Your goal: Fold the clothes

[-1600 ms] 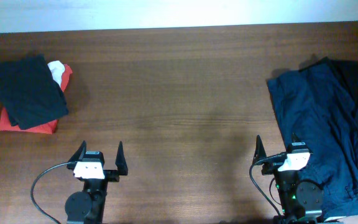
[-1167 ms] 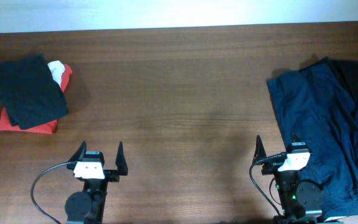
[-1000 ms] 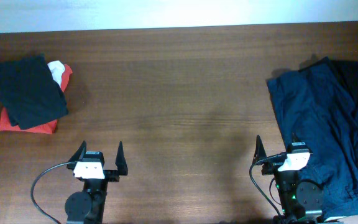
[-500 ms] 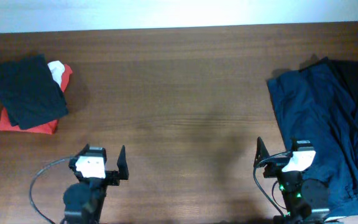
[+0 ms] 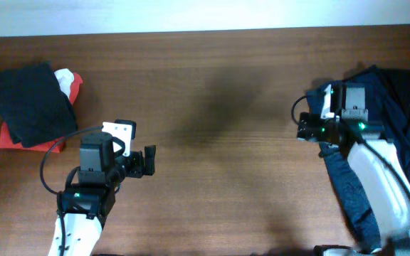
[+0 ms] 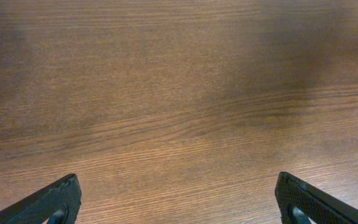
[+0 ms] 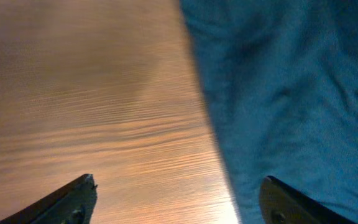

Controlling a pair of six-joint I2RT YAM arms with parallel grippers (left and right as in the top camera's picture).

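Both arms have swung out from their parked spots at the near edge. The right end effector (image 5: 301, 122), fingers spread apart, now hangs at the left edge of the navy shorts (image 5: 404, 114), which lie at the worktop's (image 5: 212, 64) right end. The left end effector (image 5: 146, 161), also spread, hovers over wood, right of a folded dark-and-red pile (image 5: 30, 107).

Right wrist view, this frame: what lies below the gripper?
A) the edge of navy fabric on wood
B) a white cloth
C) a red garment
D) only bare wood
A: the navy shorts fill the right side, their edge lying on the bare table.
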